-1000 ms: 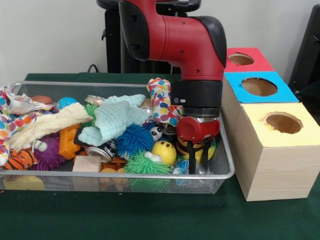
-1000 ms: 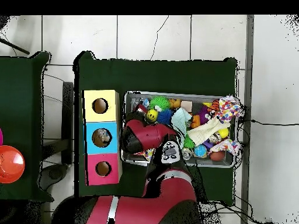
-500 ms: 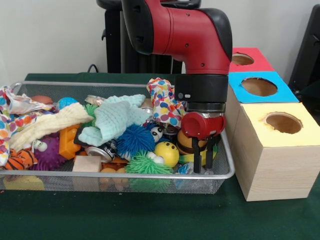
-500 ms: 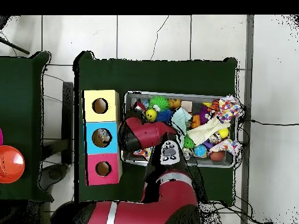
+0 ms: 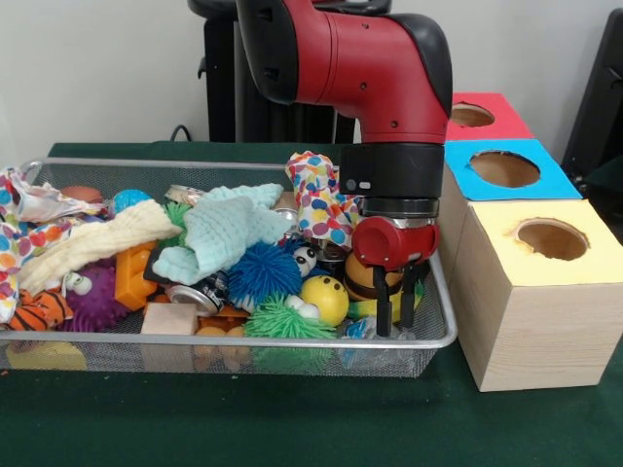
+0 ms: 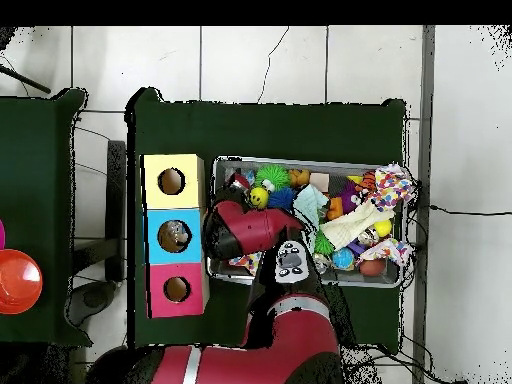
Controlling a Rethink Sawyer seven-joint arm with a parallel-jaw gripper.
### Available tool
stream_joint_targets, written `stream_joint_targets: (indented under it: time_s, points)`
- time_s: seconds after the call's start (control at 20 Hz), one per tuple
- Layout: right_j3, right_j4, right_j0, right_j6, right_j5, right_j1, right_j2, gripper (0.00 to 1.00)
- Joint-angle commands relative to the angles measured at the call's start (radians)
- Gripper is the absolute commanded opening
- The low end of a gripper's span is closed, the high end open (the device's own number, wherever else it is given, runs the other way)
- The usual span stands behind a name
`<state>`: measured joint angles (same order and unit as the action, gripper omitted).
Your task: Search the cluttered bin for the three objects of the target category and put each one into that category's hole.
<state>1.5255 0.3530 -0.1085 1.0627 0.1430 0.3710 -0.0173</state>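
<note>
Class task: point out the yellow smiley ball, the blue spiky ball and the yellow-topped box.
yellow smiley ball (image 5: 322, 296), front view, its face side
blue spiky ball (image 5: 263, 272), front view, its middle
yellow-topped box (image 5: 531, 321), front view, its wooden front wall

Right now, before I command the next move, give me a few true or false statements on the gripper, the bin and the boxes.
1. The gripper is lowered at the bin's end nearest the boxes. True.
2. The yellow box stands farthest from the camera in the front view. False: it is nearest; the red box is farthest.
3. Something lies inside the blue box's hole. True, by the overhead view.
4. The yellow smiley ball sits in the gripper. False: it lies beside it.
</note>
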Motion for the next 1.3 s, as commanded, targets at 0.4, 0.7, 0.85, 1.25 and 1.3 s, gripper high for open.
stream_joint_targets:
  time_s: [0.4, 0.7, 0.85, 1.25, 1.3]
  points:
    - [0.011, 0.072, -0.062, 0.098, -0.111, -0.014, 0.103, 1.00]
    - [-0.020, 0.085, -0.067, 0.104, -0.074, -0.066, 0.102, 1.00]
    - [-0.025, 0.090, -0.072, 0.103, -0.067, -0.077, 0.105, 1.00]
    - [-0.031, 0.067, -0.040, 0.128, -0.041, -0.099, 0.072, 1.00]
    - [-0.032, 0.068, -0.041, 0.127, -0.040, -0.100, 0.072, 1.00]
